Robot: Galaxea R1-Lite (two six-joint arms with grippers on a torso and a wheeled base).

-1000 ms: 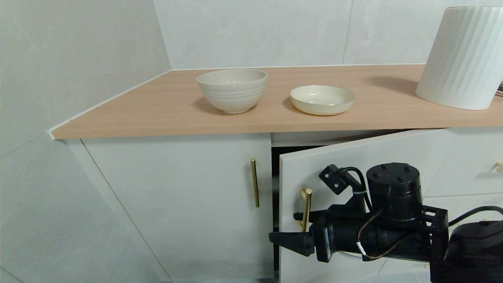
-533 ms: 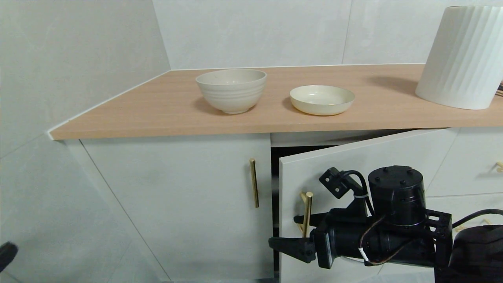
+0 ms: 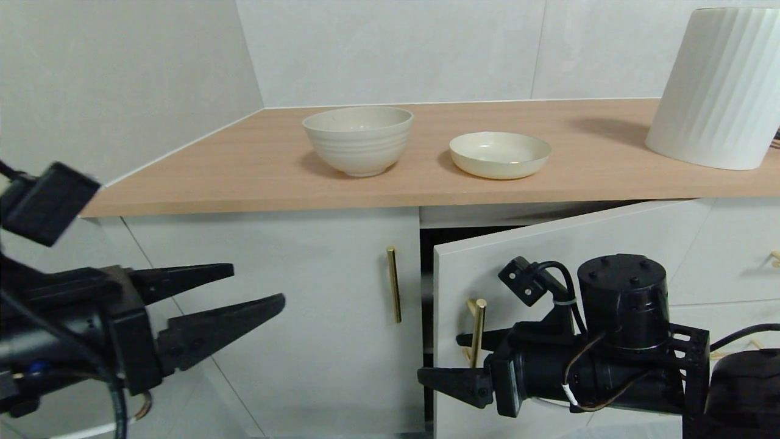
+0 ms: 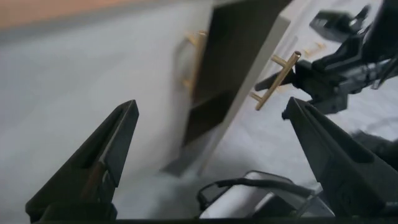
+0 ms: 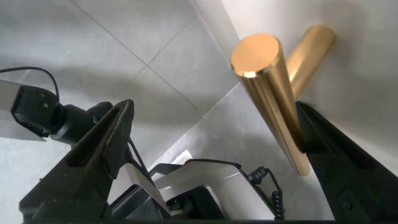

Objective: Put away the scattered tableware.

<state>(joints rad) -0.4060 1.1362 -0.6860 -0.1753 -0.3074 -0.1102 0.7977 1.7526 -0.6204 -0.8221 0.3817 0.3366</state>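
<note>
- Cream-glazed and ringed on the outside, the bowl [image 3: 358, 139] stands upright on the wooden surface [image 3: 231, 180], toward the corner where the tiled wall [image 3: 122, 79] turns.
- A shallow cream dish [image 3: 499, 153] sits to the right of the bowl on the same surface, near it but not touching, and also right way up.
- At the far right of the surface stands a tall white ribbed cylinder [image 3: 722, 85], well apart from the dish.
- Below the surface is a white cabinet. Its left door [image 3: 274, 317] is closed and carries an upright gold handle [image 3: 394, 283] near its right edge.
- The right door [image 3: 548, 244] stands ajar, with a dark gap showing between the two doors.
- The right pincer [image 3: 440, 355] is low in front of the ajar door, well below both dishes. Its jaws are apart, with one finger on each side of that door's gold bar handle [image 3: 477, 329].
- In the right wrist view the bar handle lies close against one finger. Whether metal meets finger there cannot be told.
- The left pincer [image 3: 257, 283] is low at the left, in front of the closed door and pointing toward the cabinet. Its jaws are spread wide, and it is well apart from the bowl above.
</note>
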